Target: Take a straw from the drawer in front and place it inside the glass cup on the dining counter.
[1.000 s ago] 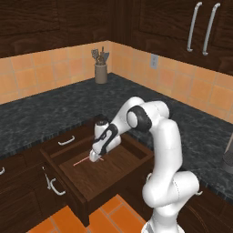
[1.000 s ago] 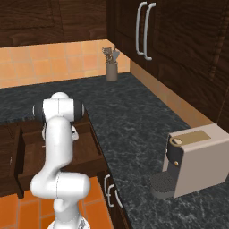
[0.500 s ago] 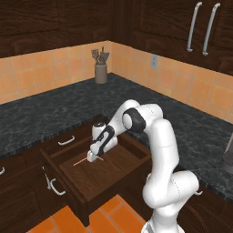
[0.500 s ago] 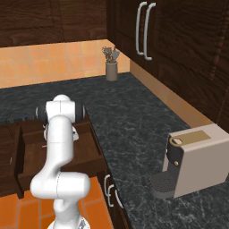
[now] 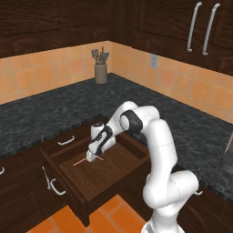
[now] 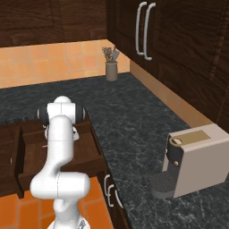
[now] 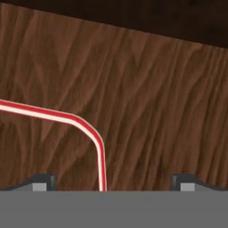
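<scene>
Hovering low inside the open drawer [image 5: 107,179], gripper [image 5: 92,158] spread fully wide and empty, bent red-and-white straw [image 7: 67,119] lying between its fingertips [image 7: 42,181] on the wood floor

You're looking straight down at the drawer [image 7: 147,98] floor, brown wood grain, with a dark band running along the top edge. The straw [image 7: 67,118], red with a white stripe, is coming in from the left edge, bending and dropping to bottom centre. Fingertips [image 7: 42,181] are sitting wide apart at lower left and lower right, with the straw between them.
</scene>
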